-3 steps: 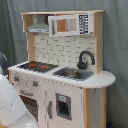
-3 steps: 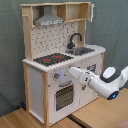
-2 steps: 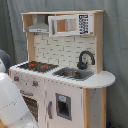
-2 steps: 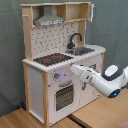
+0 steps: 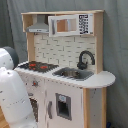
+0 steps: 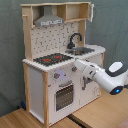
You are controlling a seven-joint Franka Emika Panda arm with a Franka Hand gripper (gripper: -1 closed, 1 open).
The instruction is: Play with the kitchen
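Note:
The toy kitchen [image 5: 70,85] [image 6: 50,85] of pale wood and white panels shows in both exterior views. It has a red-ringed black hob [image 5: 37,65] [image 6: 52,59], a black faucet [image 5: 85,59] [image 6: 75,39], a grey hood [image 5: 39,25] [image 6: 48,21] and an oven door [image 6: 64,95]. In the second exterior view my white arm [image 6: 107,79] reaches in from the right. My gripper [image 6: 76,66] sits against the front panel just below the counter edge, to the right of the knobs [image 6: 57,76]. In the first exterior view only the arm's white body [image 5: 14,97] shows, at the lower left.
A microwave panel [image 5: 70,24] and open shelves [image 6: 75,11] top the kitchen. A steel sink [image 5: 74,74] lies beside the hob. The kitchen stands on a wooden tabletop [image 6: 95,117] before a grey curtain [image 6: 10,60].
The arm's elbow has drifted a little toward the second exterior view's right, while the gripper has risen a little toward the counter edge. The kitchen has not moved.

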